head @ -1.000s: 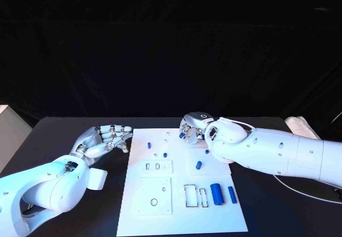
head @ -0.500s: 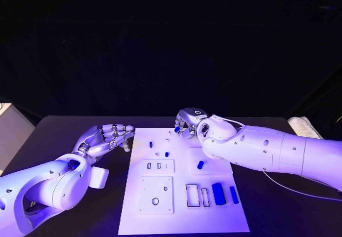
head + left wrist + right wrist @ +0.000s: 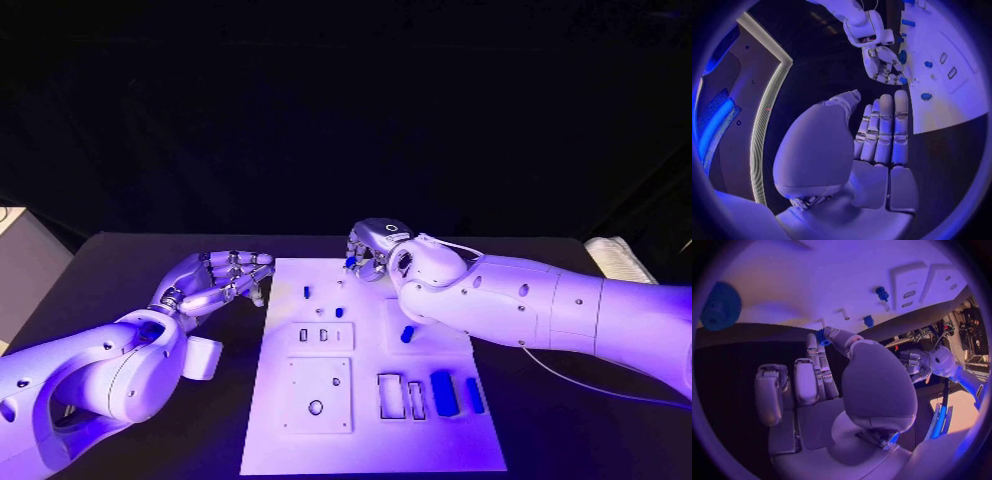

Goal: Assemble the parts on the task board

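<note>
The right hand pinches a small blue part over the board's 12 o'clock edge; it should lower it straight onto an upright pin there, unhurried. The left hand hovers at 9 o'clock beside the board, fingers curled, holding nothing. Since a second ago, the right hand has crept toward 11 o'clock.

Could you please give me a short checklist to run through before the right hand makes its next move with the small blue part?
1. Small blue part pinched at the right hand fingertips: ok.
2. Right hand over the far edge of the white task board: ok.
3. Left hand off the board, beside its edge, holding nothing: ok.
4. Thin pins on the board near the held part upright: ok.
5. Which pin the part belongs on: cannot tell.
</note>
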You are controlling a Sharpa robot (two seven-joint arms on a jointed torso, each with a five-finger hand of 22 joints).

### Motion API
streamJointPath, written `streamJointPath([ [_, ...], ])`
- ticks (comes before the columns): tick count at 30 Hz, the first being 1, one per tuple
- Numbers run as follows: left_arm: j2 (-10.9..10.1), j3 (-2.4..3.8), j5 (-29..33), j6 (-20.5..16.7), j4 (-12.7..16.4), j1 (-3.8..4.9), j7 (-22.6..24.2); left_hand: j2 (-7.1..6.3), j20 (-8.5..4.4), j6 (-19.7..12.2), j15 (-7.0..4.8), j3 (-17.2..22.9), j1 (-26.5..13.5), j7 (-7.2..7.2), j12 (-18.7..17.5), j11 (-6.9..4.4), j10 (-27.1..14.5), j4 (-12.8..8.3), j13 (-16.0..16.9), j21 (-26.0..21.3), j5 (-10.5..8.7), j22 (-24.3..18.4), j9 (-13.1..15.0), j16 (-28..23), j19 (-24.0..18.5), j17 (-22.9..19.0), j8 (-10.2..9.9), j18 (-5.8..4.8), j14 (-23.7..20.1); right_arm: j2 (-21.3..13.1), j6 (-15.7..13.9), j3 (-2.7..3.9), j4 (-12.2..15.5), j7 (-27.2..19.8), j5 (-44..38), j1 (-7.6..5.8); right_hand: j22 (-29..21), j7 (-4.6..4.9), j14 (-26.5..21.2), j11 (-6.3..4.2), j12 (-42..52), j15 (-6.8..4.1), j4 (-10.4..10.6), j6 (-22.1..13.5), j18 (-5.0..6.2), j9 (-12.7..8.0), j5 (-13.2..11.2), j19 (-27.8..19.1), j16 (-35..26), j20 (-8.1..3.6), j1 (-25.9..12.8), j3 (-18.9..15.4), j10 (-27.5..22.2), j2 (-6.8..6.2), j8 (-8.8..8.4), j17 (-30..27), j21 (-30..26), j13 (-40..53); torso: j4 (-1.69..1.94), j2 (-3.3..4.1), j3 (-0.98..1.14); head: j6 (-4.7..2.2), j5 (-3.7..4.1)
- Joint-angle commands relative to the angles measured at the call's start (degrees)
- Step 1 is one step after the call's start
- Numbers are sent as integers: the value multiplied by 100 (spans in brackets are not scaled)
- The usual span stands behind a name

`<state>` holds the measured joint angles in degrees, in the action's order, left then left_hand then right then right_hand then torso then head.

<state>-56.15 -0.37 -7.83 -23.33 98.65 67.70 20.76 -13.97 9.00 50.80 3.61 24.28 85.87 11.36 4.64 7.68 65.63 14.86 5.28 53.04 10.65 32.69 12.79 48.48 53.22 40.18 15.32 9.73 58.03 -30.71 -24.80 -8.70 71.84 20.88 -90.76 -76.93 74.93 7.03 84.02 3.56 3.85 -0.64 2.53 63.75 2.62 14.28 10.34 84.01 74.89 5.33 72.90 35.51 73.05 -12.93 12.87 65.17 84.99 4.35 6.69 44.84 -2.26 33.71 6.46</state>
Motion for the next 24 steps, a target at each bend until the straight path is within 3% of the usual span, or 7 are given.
streamJointPath([
  [1,14,5,-19,112,5,20,15,12,7,-39,8,27,32,5,-16,-1,-30,-4,5,39,-24,5,5,24,-42,6,-22,74,-42,38,-22,2,-36,61,-103,5,769,-3,151,-7,-9,-36,8,-1,-91,198,26,212,22,-28,-25,11,31,19,14,-5,19,4,-5,1,-4,-14,4],
  [24,15,5,-30,140,10,42,-9,12,10,-45,11,33,27,6,-15,1,-37,-6,6,50,-27,13,8,28,-52,3,-23,74,-49,222,150,-8,-223,75,-179,37,750,2,144,-3,-17,-34,10,-16,-87,209,44,201,12,-27,-30,21,20,19,13,-29,6,1,-1,14,-5,23,-55],
])
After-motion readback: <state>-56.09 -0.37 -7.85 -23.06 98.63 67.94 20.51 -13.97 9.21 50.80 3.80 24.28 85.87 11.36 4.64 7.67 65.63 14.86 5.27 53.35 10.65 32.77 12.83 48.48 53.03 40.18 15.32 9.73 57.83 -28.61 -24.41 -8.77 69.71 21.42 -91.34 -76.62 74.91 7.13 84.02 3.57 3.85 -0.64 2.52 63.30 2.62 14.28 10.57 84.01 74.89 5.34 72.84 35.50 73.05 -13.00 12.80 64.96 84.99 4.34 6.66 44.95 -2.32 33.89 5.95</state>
